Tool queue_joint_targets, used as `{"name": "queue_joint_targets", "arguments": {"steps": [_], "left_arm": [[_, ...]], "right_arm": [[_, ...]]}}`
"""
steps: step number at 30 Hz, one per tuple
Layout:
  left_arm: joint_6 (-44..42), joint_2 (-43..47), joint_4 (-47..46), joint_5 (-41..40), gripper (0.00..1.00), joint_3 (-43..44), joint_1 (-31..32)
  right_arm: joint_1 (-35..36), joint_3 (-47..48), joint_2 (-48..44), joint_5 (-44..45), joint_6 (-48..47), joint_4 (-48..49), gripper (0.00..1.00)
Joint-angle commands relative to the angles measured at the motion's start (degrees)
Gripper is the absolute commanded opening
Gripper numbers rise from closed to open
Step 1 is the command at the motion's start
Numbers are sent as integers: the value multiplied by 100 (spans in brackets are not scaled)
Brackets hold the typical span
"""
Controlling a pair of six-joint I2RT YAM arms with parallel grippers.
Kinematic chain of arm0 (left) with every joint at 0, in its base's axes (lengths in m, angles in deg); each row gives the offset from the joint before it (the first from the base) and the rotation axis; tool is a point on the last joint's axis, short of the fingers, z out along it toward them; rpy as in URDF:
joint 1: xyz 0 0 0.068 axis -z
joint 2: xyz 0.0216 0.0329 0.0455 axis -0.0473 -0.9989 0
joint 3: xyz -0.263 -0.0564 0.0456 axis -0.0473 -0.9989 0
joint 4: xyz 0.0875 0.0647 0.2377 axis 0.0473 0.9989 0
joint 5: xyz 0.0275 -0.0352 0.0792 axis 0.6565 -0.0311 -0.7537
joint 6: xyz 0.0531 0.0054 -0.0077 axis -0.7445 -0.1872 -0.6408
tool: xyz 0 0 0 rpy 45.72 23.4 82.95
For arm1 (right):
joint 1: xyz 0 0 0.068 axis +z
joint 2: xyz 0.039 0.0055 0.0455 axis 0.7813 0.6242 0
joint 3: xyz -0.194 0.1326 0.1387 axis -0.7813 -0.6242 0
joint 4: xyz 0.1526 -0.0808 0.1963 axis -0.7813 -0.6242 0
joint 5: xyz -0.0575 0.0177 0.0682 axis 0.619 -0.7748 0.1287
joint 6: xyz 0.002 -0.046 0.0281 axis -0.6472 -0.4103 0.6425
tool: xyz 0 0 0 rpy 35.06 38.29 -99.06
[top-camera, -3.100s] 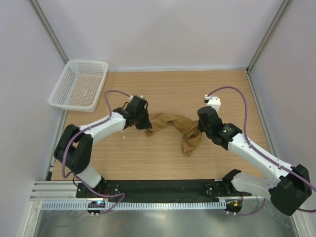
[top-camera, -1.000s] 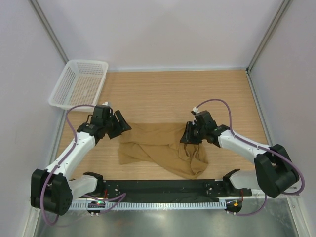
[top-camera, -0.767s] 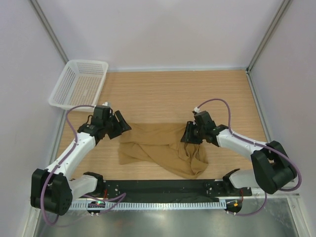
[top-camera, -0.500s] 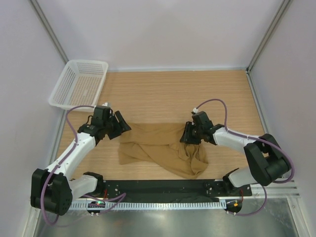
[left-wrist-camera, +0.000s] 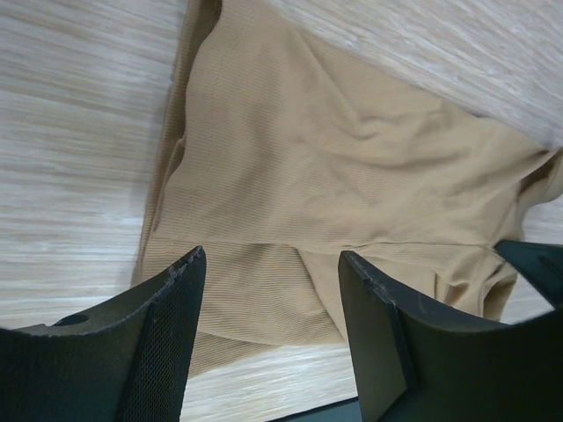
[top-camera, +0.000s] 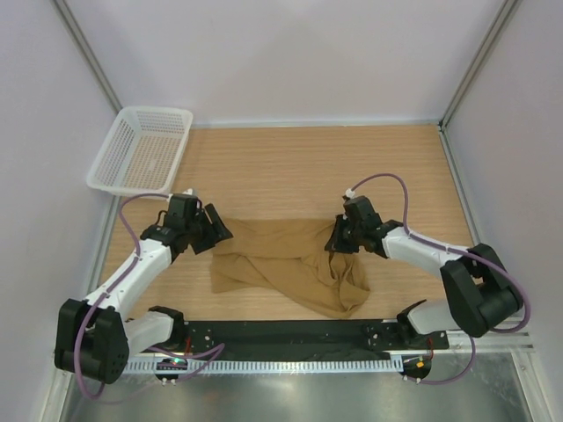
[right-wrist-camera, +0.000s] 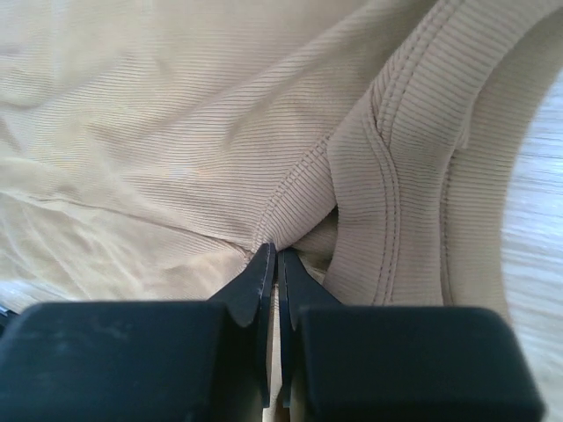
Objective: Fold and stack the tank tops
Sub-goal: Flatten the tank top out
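- Tan-brown ribbed cloth, the tank top (top-camera: 286,259), lies spread but rumpled on the wooden table (top-camera: 308,167), near the front edge and between the two arms.
- Its far edge runs fairly straight from one gripper to the other. The near part is creased, with a lobe hanging toward the front right.
- On the left side, a layer of the cloth is folded over itself, which the left wrist view shows as a long diagonal crease across the tank top (left-wrist-camera: 334,176).
- The left gripper (top-camera: 215,236) hovers above the garment's left edge. In its wrist view the left gripper (left-wrist-camera: 271,259) has its fingers spread wide apart, with cloth visible in the gap and nothing held.
- The right gripper (top-camera: 339,239) rests on the garment's upper right corner.
- In the right wrist view the right gripper (right-wrist-camera: 275,255) has its fingers pressed together, pinching the tank top (right-wrist-camera: 176,132) where a stitched, banded hem meets the ribbed body. Folds in the cloth run in toward the tips.
- A white mesh basket (top-camera: 141,149) stands at the far left corner of the table, well apart from the garment.
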Motion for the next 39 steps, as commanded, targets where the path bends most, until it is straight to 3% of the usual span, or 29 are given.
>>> {"name": "queue_joint_targets", "arguments": {"steps": [1,4,13,17,24,30,31,39], "left_arm": [[-88,145,-117,-144,63,-95,-2],[-149,93,-73,-267,63,-139,-2],[-167,-294,-293,-364,61,-209,-2],[-211,-627,-495,-469,53,-218,7],[-229,-1111,-706,-390,52,-218,-2],[-290,-1156,-794,-250,14,-209,-2],[-299,-1095,-794,-258,3,-218,7],[-264,-453,-408,-504,0,-8,-2]], "right_arm": [[5,394,-527,398,-206,-425,7],[5,464,-659,504,-276,-593,1],[14,420,-572,381,-259,-479,1],[5,420,-528,337,-259,-426,1],[5,411,-571,328,-276,-443,1],[5,411,-580,337,-276,-443,1],[5,420,-598,328,-294,-461,1],[5,525,-739,469,-408,-628,1]]}}
